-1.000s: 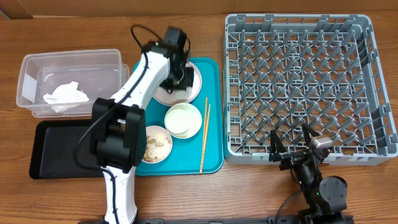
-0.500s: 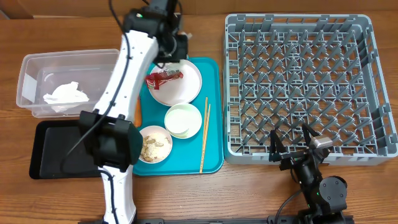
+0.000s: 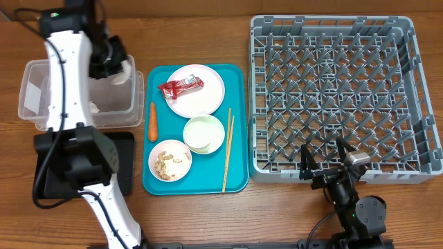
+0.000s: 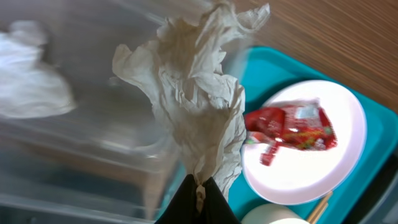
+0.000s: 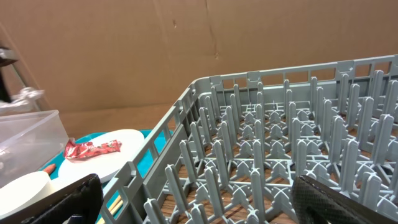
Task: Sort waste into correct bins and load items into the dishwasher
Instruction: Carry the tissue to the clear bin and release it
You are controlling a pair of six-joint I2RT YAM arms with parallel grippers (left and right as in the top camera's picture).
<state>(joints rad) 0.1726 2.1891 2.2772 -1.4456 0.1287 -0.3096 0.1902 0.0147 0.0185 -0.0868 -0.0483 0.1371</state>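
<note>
- The left end effector [image 4: 198,190] is pinching a soft, crumpled white tissue [image 4: 199,106], having swung left from the plate [image 3: 208,104] to over the clear plastic tub [image 3: 31,90]; dropping it looks next.
- The right end effector [image 3: 323,158] is idling wide open by the grey lattice rack [image 3: 332,97].
- A crinkly red-and-silver wrapper [image 3: 181,85] is lying on the glossy round plate.

A crumpled white tissue [image 4: 199,112] hangs from the left pincer [image 4: 199,184] above the clear tub [image 3: 33,97].

Left arm [image 3: 64,83] stretched long from its base, reaching far back-left, wrist turned rightward. Left gripper [image 4: 198,198] pinched tight on crumpled white tissue [image 4: 199,106]. Right arm [image 3: 354,206] folded low, near edge. Right gripper [image 3: 322,153] spread wide, empty.
</note>
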